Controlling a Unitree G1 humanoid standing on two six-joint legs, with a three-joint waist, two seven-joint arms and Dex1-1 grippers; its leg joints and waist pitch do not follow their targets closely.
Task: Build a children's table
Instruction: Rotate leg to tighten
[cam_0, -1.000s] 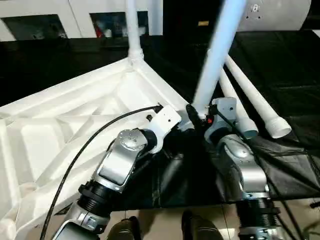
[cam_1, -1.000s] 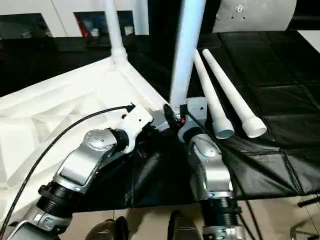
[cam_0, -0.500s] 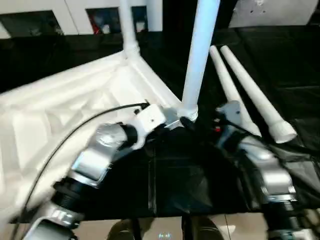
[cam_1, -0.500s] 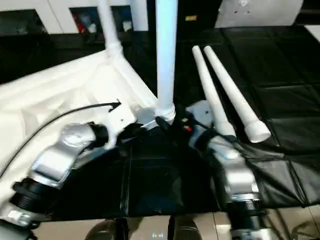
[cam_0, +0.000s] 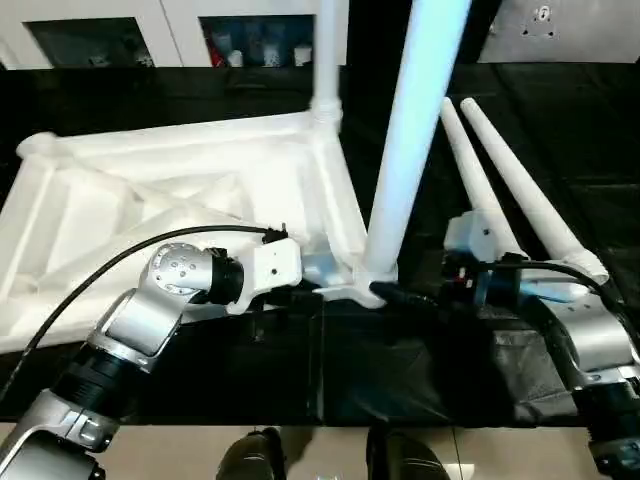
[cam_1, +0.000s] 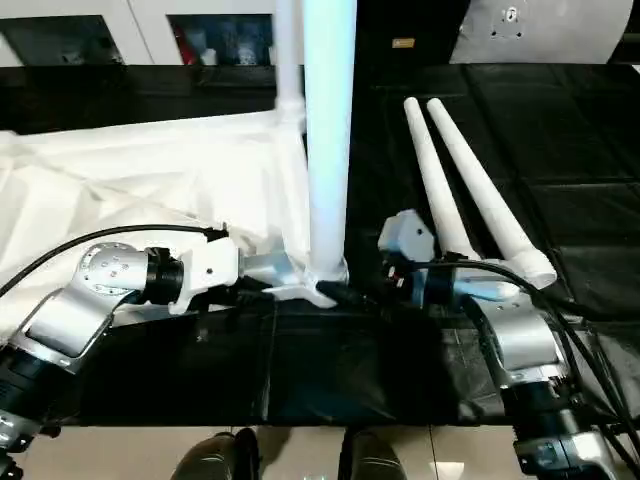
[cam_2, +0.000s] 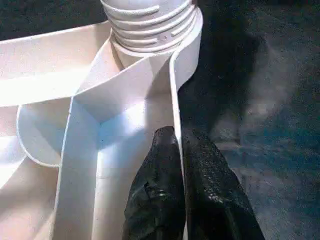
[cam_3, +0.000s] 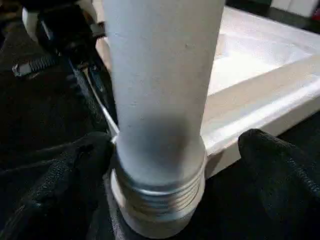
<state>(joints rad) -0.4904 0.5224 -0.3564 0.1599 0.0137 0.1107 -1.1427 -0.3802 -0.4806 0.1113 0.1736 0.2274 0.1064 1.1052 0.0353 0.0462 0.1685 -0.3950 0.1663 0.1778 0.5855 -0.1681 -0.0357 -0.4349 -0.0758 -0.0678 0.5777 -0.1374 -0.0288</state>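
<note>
Left jaws (cam_2: 178, 150) pinch the tabletop rim (cam_2: 174, 90); right jaws (cam_3: 165, 160) stand spread around the leg (cam_3: 160, 90).

No readable text, labels, brands or numbers on any surface in view.

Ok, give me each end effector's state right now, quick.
Left end effector: closed, pinching the table top's edge wall.
Right end effector: open, one finger either side of the upright leg, holding nothing.
</note>
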